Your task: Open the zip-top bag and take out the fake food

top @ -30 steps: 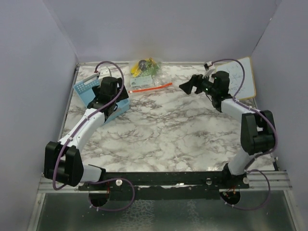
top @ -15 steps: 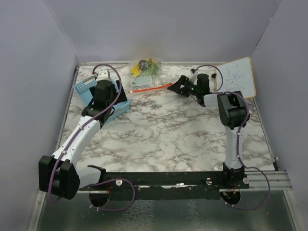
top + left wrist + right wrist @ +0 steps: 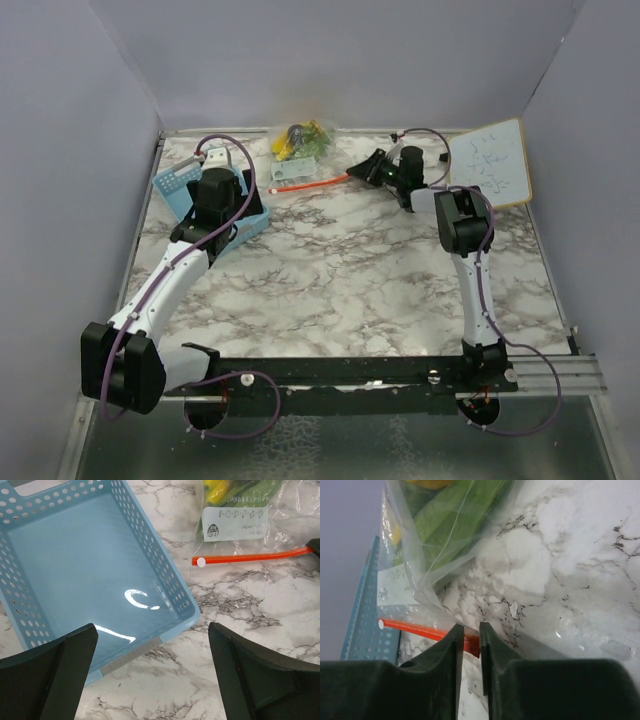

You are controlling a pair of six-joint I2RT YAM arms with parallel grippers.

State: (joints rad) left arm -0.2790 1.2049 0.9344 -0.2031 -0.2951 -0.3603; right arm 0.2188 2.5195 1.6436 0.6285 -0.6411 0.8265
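Note:
The clear zip-top bag point(image 3: 305, 160) lies flat at the back of the marble table, its orange-red zip strip point(image 3: 312, 183) facing the arms. The fake food point(image 3: 300, 140), green and yellow pieces plus a dark round one, is inside it. My right gripper point(image 3: 358, 176) is at the strip's right end. In the right wrist view its jaws point(image 3: 471, 627) are pinched on the tip of the strip point(image 3: 415, 629), with the green piece point(image 3: 455, 515) beyond. My left gripper point(image 3: 152, 627) hangs open over the front corner of the blue basket point(image 3: 165, 575), holding nothing, left of the bag point(image 3: 250, 525).
The light-blue mesh basket point(image 3: 180, 185) stands empty at the back left, under my left arm. A white board point(image 3: 492, 160) leans at the back right corner. Purple walls close in the table on three sides.
My right arm reached left and forward to the bag's strip, and its jaws went from wide open to pinched on the strip's end. My left arm shifted slightly left, staying open.

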